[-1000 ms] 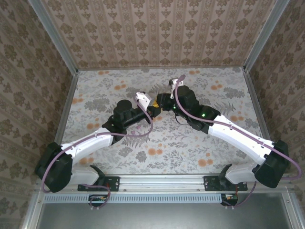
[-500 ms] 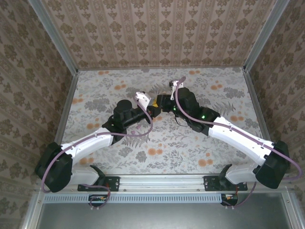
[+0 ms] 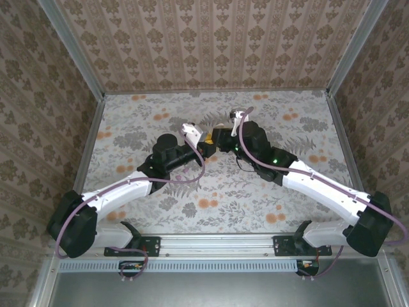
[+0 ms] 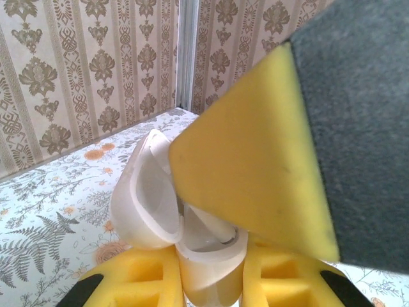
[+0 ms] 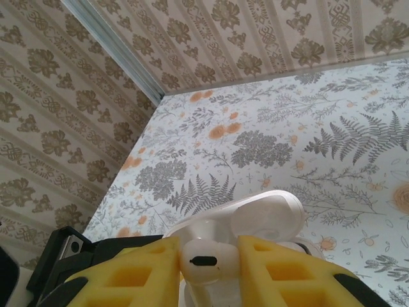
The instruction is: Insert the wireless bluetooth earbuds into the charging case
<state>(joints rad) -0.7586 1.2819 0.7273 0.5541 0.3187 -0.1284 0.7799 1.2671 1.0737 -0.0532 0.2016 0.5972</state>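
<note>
A white earbud (image 5: 204, 261) sits pinched between the yellow fingers of my right gripper (image 5: 208, 257), jaws closed tight on it, its dark slot facing the wrist camera. Just below and behind it is the white case (image 4: 211, 284), lid (image 4: 144, 198) swung open and tilted back. From the left wrist camera I see a pale stem at the mouth of the case, under the right gripper's yellow pad (image 4: 255, 160); I cannot tell whether it is seated. My left gripper (image 4: 211, 274) is clamped on the lower body of the case, holding it upright above the table (image 3: 160, 211). From above, the left gripper (image 3: 206, 148) and right gripper (image 3: 220, 137) meet near the middle of the flowered tabletop, between patterned walls (image 3: 211, 45).
</note>
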